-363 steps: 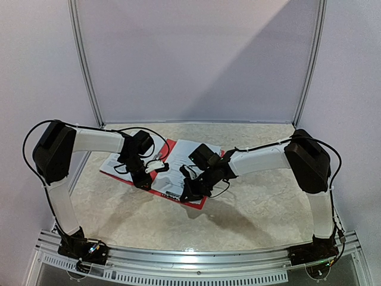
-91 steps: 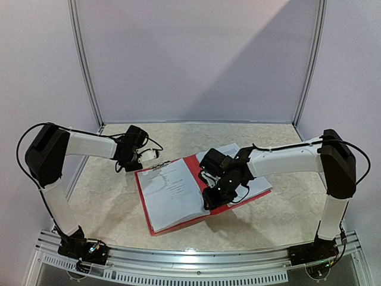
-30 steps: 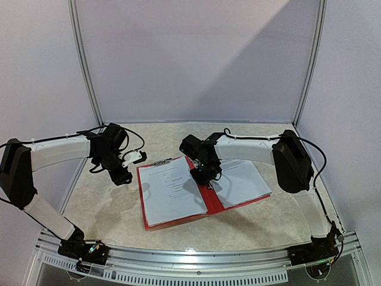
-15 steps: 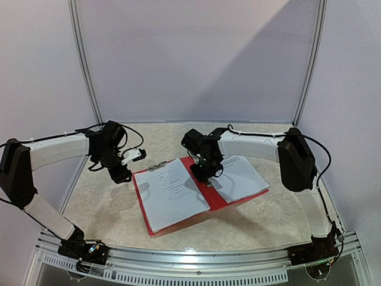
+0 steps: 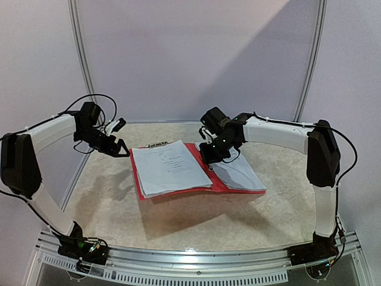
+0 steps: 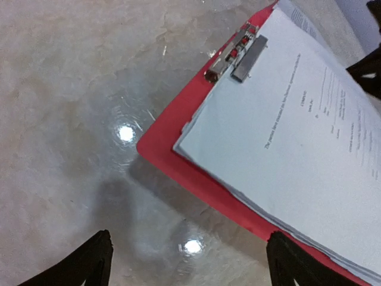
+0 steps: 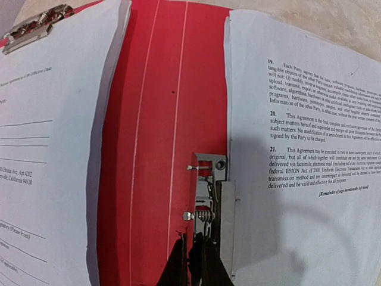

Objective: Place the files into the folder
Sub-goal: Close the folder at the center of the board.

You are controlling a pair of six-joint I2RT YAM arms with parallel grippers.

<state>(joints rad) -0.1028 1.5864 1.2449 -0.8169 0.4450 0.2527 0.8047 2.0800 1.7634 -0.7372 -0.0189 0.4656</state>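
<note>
The red folder (image 5: 216,179) is open, held up off the table by my right gripper. A stack of files (image 5: 166,168) rests on its left half under a silver clip (image 6: 238,50). More files (image 5: 239,173) lie on its right half, held by a side clip (image 7: 211,196). My left gripper (image 5: 121,150) hovers open just off the folder's left corner (image 6: 161,152); nothing is between its fingers (image 6: 98,262). My right gripper (image 7: 193,259) is shut, its tips touching the near end of the side clip, next to the red spine (image 7: 149,119). From above, that gripper (image 5: 208,158) sits over the folder's middle.
The marbled tabletop (image 5: 196,220) is bounded by a white back wall (image 5: 196,59) and metal posts (image 5: 80,59) at the sides. A metal rail (image 5: 196,259) carrying both arm bases runs along the near edge.
The left gripper has pulled up and away to the left and opened wider. The folder and its papers have been lifted off the table and turned, with the shut right gripper moving along.
</note>
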